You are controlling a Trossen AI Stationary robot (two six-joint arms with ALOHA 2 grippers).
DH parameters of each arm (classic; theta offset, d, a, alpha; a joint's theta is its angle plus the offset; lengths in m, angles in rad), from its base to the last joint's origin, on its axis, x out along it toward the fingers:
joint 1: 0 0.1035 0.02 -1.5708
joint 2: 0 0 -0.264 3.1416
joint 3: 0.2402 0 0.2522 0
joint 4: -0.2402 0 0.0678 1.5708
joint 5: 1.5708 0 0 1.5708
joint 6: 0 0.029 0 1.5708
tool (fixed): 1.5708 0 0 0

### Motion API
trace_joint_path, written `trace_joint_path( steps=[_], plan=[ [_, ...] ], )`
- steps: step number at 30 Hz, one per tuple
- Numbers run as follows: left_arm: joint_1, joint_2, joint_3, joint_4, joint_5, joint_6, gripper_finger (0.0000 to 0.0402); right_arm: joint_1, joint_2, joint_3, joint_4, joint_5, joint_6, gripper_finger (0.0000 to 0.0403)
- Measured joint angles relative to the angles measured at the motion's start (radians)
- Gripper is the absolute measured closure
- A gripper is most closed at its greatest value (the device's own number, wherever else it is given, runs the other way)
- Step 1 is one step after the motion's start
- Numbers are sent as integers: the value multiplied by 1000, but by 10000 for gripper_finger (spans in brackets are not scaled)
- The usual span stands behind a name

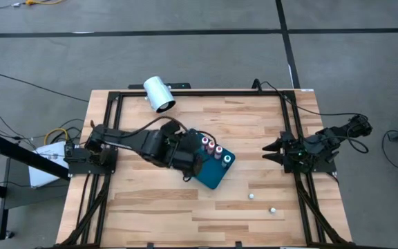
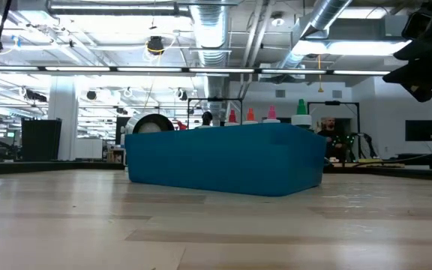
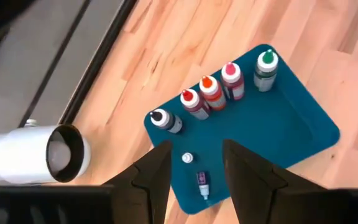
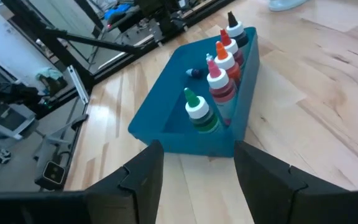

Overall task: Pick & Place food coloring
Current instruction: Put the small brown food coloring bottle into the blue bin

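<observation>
A teal tray (image 1: 216, 173) lies at mid-table. Several tiny food coloring bottles stand in a row along its far side: dark-topped (image 3: 161, 118), red (image 3: 191, 102), orange (image 3: 211, 91), pink (image 3: 232, 79) and green (image 3: 266, 67). One more small bottle (image 3: 202, 184) lies flat on the tray floor beside a white cap (image 3: 187, 158). My left gripper (image 3: 196, 147) hovers open above the tray's left end, its fingers either side of the lying bottle without touching it. My right gripper (image 4: 197, 149) waits open near the table's right edge, facing the tray (image 4: 185, 118).
A big white cylinder (image 1: 159, 94) lies on its side near the table's far edge, left of the tray. Two small white objects (image 1: 251, 196) (image 1: 273, 209) sit on the bare wood right of and nearer than the tray. Black frame rails run along the table's sides.
</observation>
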Motion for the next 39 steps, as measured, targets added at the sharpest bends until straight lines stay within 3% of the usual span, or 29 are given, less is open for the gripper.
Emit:
trace_joint_path(
  steps=[5, 10, 19, 24, 32, 39],
  plan=[
    [-24, -3, -114, 0, -62, -67, 267, 0, 0, 0, 0, -2, -26, 221],
    [-42, -85, -342, 135, -72, -131, 267, 0, 0, 0, 0, -2, -36, 221],
    [-46, -421, -957, 726, 13, -119, 267, 0, 0, 0, 0, -2, -54, 221],
    [-44, -593, -1246, 970, 16, -117, 267, 0, 0, 0, 5, 1, -63, 221],
    [-11, -882, -1604, 1206, 27, -99, 267, 0, 10, 14, 38, 1, -65, 221],
    [29, -1182, -1877, 1447, 79, -34, 267, 0, 145, 104, 28, 0, -82, 221]
  ],
)
